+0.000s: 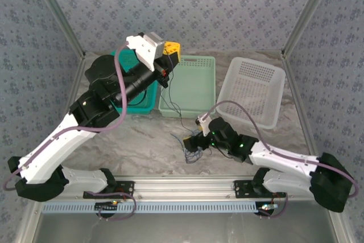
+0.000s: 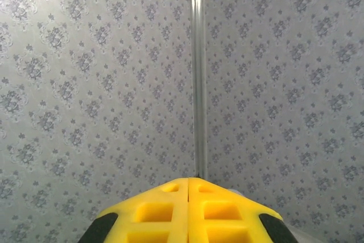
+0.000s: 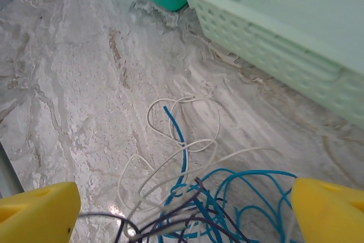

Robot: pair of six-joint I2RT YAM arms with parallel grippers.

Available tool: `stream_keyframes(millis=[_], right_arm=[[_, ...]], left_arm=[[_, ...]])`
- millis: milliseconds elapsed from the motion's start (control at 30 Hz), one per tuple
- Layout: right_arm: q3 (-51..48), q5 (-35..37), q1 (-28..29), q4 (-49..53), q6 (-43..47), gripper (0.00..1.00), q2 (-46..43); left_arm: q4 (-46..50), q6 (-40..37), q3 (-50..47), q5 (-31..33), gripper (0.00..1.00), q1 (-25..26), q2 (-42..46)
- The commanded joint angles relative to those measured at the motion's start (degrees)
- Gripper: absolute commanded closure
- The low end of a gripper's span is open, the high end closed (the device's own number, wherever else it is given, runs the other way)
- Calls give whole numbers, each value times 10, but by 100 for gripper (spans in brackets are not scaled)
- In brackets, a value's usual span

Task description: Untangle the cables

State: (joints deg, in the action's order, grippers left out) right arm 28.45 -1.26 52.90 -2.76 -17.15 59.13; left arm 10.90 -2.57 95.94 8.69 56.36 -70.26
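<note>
— What are you seeing from where you're standing?

— The marbled counter (image 1: 142,140) is taking up the middle of the frame. Three baskets are sitting along its upper side: a white basket (image 1: 253,89) at the upper right, a pale green basket (image 1: 190,86) in the middle and a teal basket (image 1: 145,103) just left of that one.

— And the arms?

— The left arm (image 1: 74,135) is reaching from the lower left up toward the top centre, above the teal basket. The right arm (image 1: 278,157) is lying low, stretching in from the lower right to the centre.

— What are the fingers doing?

— The left fingers (image 1: 172,46) (image 2: 188,185) are pressing together with no gap and facing the patterned wall (image 2: 102,83). A thin dark strand is running up toward them across the green basket, but I cannot tell whether they are pinching it. The right fingers (image 1: 192,141) are standing wide apart over the heap, gripping nothing.

— Where are the cables?

— The cables (image 1: 187,151) (image 3: 199,203) are lying tangled on the counter at the centre of the frame, just below the green basket. In the right wrist view they are spreading along the bottom edge between the yellow fingertips (image 3: 37,209). The blue cable (image 3: 182,140) is looping widest, the cream cable (image 3: 149,120) is curling toward the middle and the dark cable (image 3: 200,189) is threading through low down.
</note>
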Motion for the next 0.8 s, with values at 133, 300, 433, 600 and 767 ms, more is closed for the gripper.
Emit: stream_keyframes(millis=[133, 300, 433, 600, 767], right_arm=[[54, 12, -6, 128, 65, 1, -103], [110, -8, -11, 182, 104, 0, -141], [158, -7, -14, 228, 134, 0, -139], [161, -40, -18, 199, 154, 2, -122], [138, -68, -19, 165, 143, 8, -78]], left_arm=[[34, -30, 39, -7, 96, 2, -17], [52, -42, 43, 1, 96, 1, -23], [53, -44, 43, 11, 96, 1, -25], [42, -41, 42, 9, 96, 0, -25], [40, -43, 39, 18, 96, 1, -20]])
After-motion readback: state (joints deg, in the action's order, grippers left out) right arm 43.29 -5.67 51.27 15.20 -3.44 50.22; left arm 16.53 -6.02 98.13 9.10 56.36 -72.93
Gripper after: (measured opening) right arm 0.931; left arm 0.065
